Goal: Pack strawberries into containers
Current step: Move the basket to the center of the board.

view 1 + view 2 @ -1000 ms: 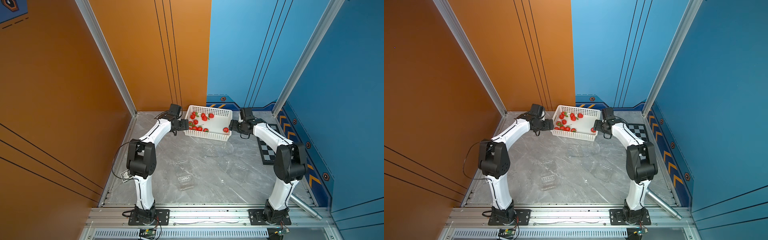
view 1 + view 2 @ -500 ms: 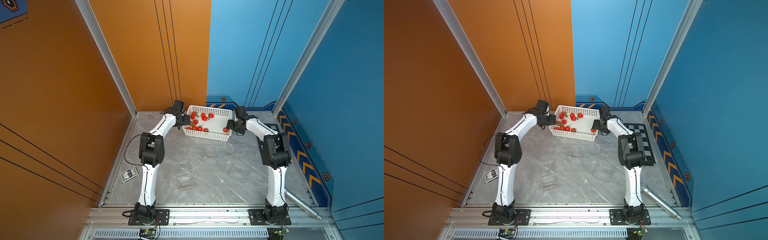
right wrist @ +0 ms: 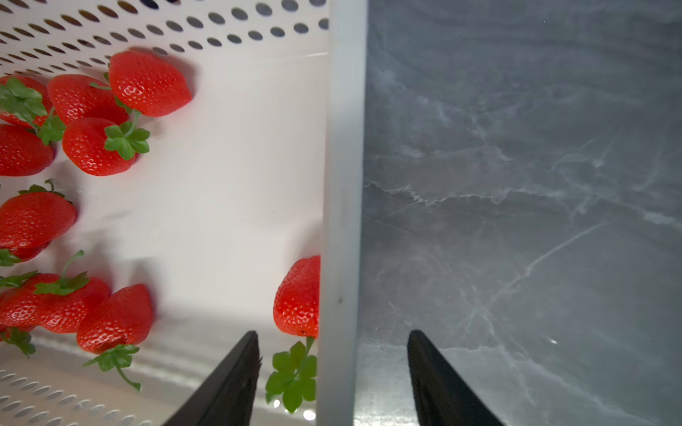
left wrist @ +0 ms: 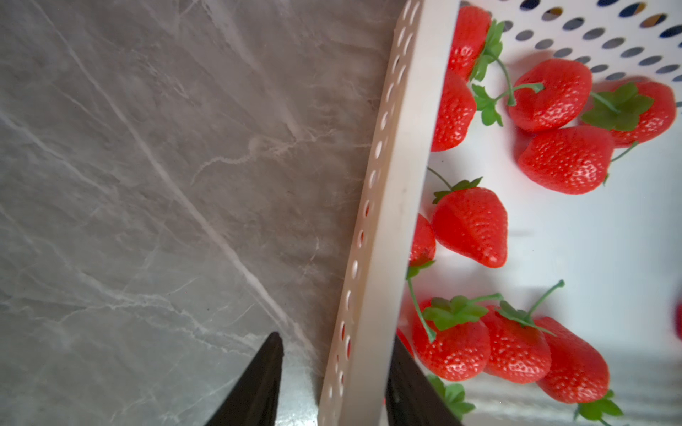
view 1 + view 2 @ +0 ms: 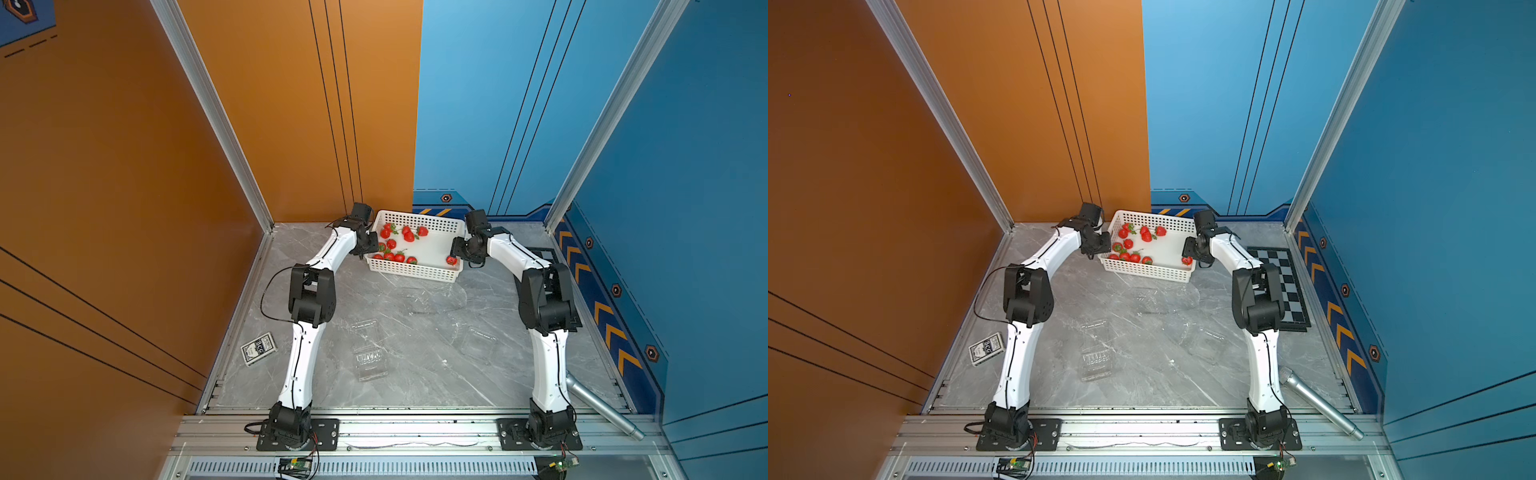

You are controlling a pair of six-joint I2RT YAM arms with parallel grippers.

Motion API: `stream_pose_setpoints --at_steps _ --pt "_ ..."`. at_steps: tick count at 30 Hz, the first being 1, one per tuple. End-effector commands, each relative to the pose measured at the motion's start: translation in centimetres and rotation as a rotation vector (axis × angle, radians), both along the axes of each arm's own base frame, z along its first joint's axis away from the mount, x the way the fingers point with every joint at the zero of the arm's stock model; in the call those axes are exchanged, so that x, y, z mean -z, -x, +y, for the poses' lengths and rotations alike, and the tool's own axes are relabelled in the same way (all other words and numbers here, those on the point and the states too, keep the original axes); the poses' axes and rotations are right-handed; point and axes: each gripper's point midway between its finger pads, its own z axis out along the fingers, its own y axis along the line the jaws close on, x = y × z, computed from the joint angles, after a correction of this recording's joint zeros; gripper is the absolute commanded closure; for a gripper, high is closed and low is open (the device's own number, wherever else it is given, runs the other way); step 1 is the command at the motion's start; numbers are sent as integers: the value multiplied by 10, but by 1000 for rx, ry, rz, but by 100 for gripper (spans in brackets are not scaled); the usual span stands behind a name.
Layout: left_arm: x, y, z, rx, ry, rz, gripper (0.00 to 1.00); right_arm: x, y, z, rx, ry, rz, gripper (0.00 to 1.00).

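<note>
Several red strawberries (image 5: 398, 249) (image 5: 1133, 249) lie in a white perforated basket (image 5: 415, 272) at the back of the table. My left gripper (image 5: 371, 245) (image 4: 337, 369) is open astride the basket's left wall (image 4: 387, 206); the inner finger (image 4: 406, 383) touches the wall and the outer finger (image 4: 265, 376) stands apart from it. My right gripper (image 5: 456, 249) (image 3: 334, 365) is open astride the right wall (image 3: 343, 184), with a gap on both sides and one strawberry (image 3: 299, 295) just inside. Three clear containers (image 5: 370, 361) (image 5: 478, 343) (image 5: 419, 299) lie on the table in front, with no berries in them.
A deck of cards (image 5: 258, 348) lies at the table's left edge. A silver microphone (image 5: 598, 409) lies at the front right. A chessboard mat (image 5: 1281, 286) sits behind the right arm. Orange and blue walls enclose the grey marble table (image 5: 415, 386).
Both grippers have narrowed their jaws around the basket's side walls. Both arms' elbows have swung in toward the middle while the grippers stayed at the basket.
</note>
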Motion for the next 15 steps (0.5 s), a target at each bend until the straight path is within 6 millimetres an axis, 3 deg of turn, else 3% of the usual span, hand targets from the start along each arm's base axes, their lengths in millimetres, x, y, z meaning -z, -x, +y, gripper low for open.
stream_pose_setpoints --at_steps 1,7,15 --pt "5 4 12 -27 -27 36 60 13 8 10 -30 12 56 41" --pt "7 18 23 -41 -44 69 72 13 3 20 -59 43 36 50" --pt "2 49 63 -132 -60 123 81 12 -6 50 -135 22 10 58"
